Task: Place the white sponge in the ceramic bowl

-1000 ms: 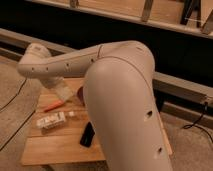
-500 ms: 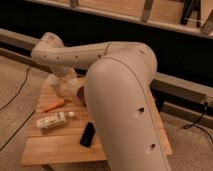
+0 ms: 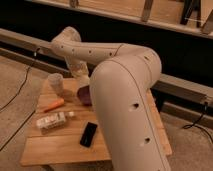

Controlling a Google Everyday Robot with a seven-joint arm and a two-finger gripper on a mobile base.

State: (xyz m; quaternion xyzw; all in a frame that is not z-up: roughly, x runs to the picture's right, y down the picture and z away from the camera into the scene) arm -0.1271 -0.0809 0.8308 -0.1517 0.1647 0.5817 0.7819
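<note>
My gripper point(image 3: 80, 75) hangs from the white arm's wrist over the back of the wooden table point(image 3: 60, 150), well above the ceramic bowl's far left rim. A small off-white block, the white sponge point(image 3: 83, 80), sits at the gripper's tip and looks held, well above the bowl. The ceramic bowl point(image 3: 84, 96) is dark reddish-brown and glossy, and its right half is hidden behind my big white forearm point(image 3: 125, 110).
A pale translucent cup point(image 3: 56, 83) stands left of the gripper. An orange stick-like object point(image 3: 53, 105), a clear white-labelled bottle point(image 3: 52, 121) lying on its side and a black phone point(image 3: 89, 134) lie toward the table's front. A cable point(image 3: 20, 90) runs on the floor at left.
The wrist and gripper have moved right from over the table's left side, and now hang over the bowl with the pale block.
</note>
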